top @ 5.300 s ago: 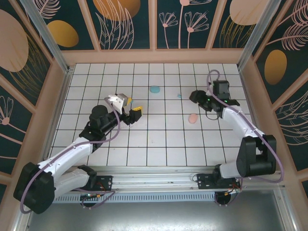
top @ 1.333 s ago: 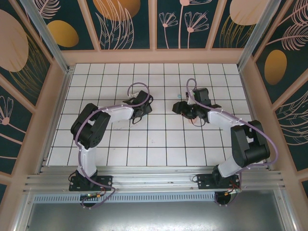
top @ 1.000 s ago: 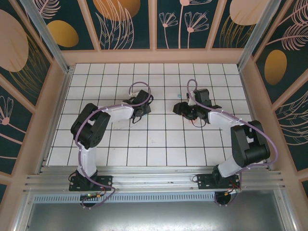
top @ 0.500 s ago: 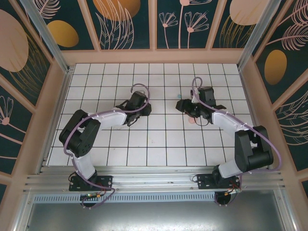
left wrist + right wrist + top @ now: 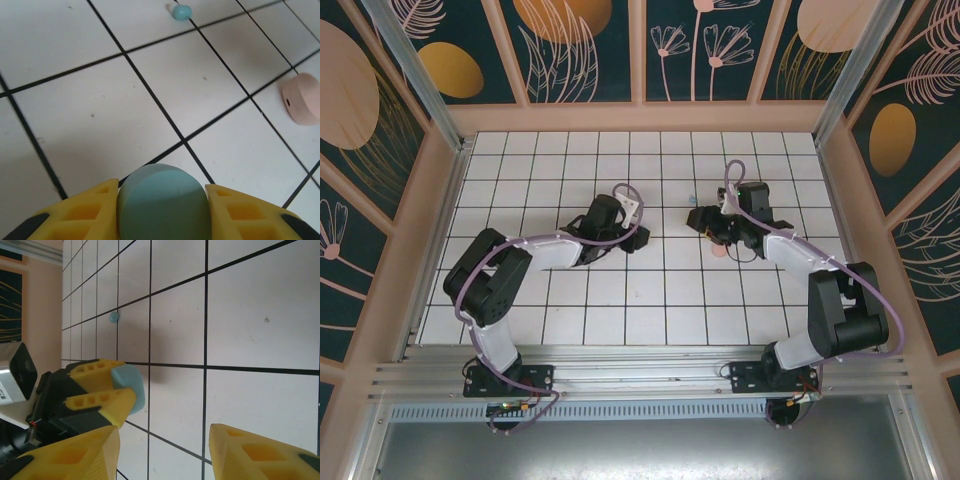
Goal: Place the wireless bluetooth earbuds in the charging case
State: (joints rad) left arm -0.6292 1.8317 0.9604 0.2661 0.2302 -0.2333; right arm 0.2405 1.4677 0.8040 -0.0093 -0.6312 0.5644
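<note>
— Seated any earbud yet?

— None, judging by what lies here. Can make out one teal earbud (image 5: 181,11), loose on a white tile of the bench (image 5: 650,300), toward the far edge and a little right of the middle. Touches nothing and sits in no case.

— Got hold of its case, at least?

— Yes. Have the teal charging case (image 5: 162,200) pinched between the yellow fingers of the left pincer (image 5: 162,212), near the middle of the bench. Seems raised off the tiles, going by the shadow beside it in the right wrist view. Looks like a smooth, shut shell, though cannot tell for certain about the lid.

— And on the other side?

— Right pincer (image 5: 165,450) half open, gripping nothing, facing the held case from the right. Also spotted a pink charging case (image 5: 302,97) flat on a tile toward the right edge, close by the right arm and well apart from the teal earbud.

— So, barely begun?

— Early, by this reckoning. Done: one case picked up and presented. Left: open that lid if shut, fetch the teal earbud with the free pincer, settle it in its well, then repeat for each remaining earbud, the pink case included. Expect fiddly work with nubs that small.
</note>
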